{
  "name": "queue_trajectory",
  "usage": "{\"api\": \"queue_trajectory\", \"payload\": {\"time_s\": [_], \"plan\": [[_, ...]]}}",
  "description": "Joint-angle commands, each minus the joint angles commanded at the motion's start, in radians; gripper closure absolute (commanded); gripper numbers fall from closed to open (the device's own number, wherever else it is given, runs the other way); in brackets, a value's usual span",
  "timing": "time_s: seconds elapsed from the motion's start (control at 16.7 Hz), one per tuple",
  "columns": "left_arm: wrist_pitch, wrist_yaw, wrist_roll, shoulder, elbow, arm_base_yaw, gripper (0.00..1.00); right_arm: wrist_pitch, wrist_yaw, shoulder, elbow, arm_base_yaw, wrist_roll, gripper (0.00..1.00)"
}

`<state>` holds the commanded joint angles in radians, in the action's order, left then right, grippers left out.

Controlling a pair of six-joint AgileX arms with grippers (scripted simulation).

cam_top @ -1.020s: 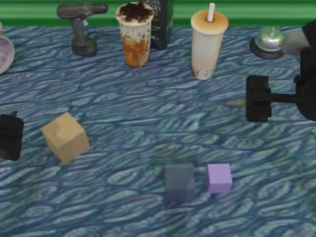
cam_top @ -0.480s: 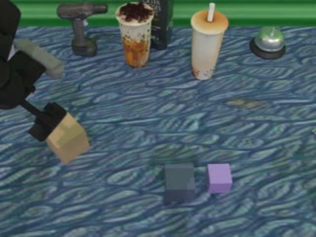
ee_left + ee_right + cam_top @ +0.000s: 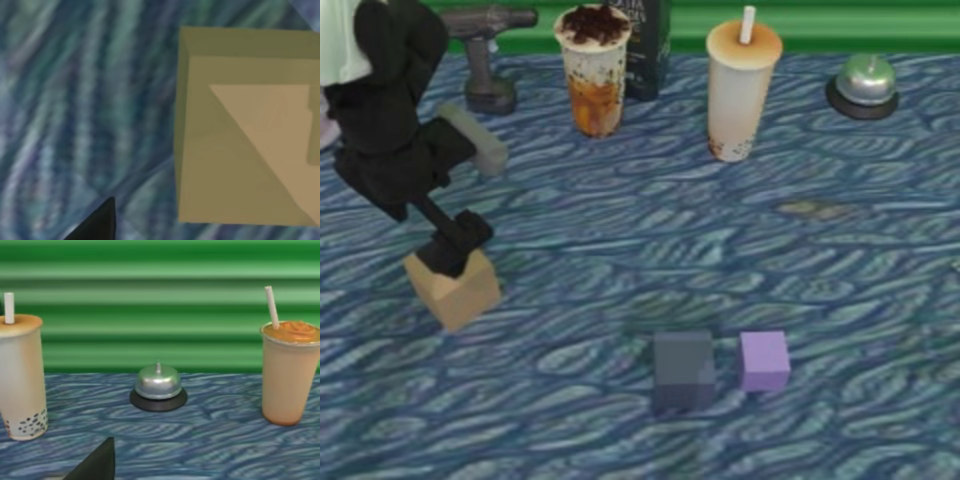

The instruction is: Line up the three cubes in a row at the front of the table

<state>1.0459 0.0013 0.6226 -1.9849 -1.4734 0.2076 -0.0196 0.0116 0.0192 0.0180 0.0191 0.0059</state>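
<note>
Tan and matte, the largest cube sits at the table's left side, turned at an angle to the table edges and well apart from the other 2 blocks. The left gripper hangs directly over its top, with the black arm slanting down from the upper left corner. Whether its fingers are spread wide or drawn in I cannot tell: the top view shows only a dark mass over the cube, and the left wrist view shows the tan face close up with 1 dark fingertip off to the side of it. The mid-sized dark slate grey-blue cube and the small light-purple cube stand just beside each other near the front centre of the blue and teal wavy-patterned table, with a narrow gap between them. The step in hand looks like the grasp of the tan cube. To do it well, the fingers should line up with 2 opposite flat faces and not the corners, since the block is rotated, and descend far enough to grip below the top edge. Once lifted, it should probably go down to the left of the slate cube, squared to the pair. The right arm is out of the top view; its wrist camera faces a silver call bell and 2 drink cups.
</note>
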Motion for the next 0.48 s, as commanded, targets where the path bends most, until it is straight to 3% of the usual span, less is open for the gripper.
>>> {"api": "queue_trajectory", "payload": {"time_s": [0.48], "plan": [[0.010,0.000,0.010,-0.028,-0.023,-0.001,0.00,0.020,-0.012,-0.019,-0.018,-0.009,-0.006,0.00]]}}
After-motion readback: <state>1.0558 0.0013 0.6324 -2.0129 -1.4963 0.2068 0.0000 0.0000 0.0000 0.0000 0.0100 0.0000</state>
